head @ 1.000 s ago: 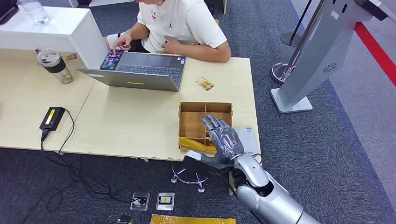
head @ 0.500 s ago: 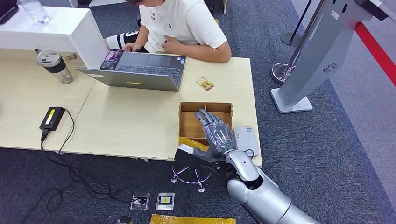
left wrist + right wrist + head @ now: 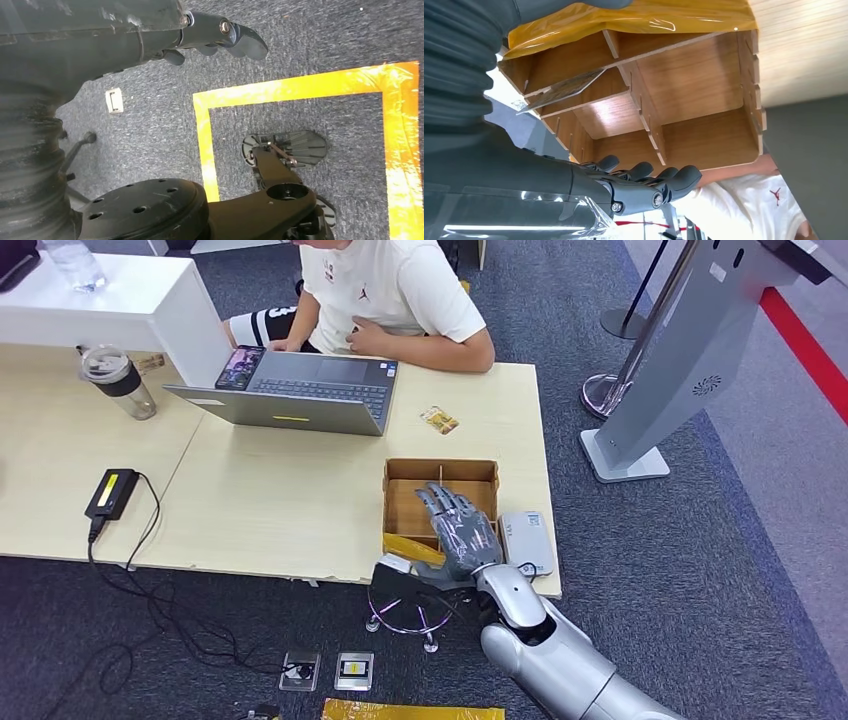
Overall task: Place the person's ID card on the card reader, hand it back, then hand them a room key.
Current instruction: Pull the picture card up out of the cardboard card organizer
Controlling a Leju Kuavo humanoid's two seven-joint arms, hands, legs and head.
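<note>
Head view shows me a wooden divided box (image 3: pixel 440 472) near the table's (image 3: pixel 280 510) front edge. Through the right wrist camera I see a card (image 3: pixel 561 90) leaning in one compartment by yellow film (image 3: pixel 634 20). My right hand (image 3: pixel 458 525) hovers over the box, fingers loosely spread, grasping nothing; a second ago it sat nearer the white card reader (image 3: pixel 526 540) beside the box. Another card (image 3: pixel 439 420) lies beyond the box, near the laptop (image 3: pixel 300 390). My left hand (image 3: pixel 220 37) hangs open, holding nothing.

Light wood table (image 3: pixel 280 510) stands on grey-blue carpet (image 3: pixel 700 540) marked with yellow tape (image 3: pixel 205 130), a grey kiosk stand (image 3: pixel 670 370) alongside, a white counter (image 3: pixel 120 300) behind.
</note>
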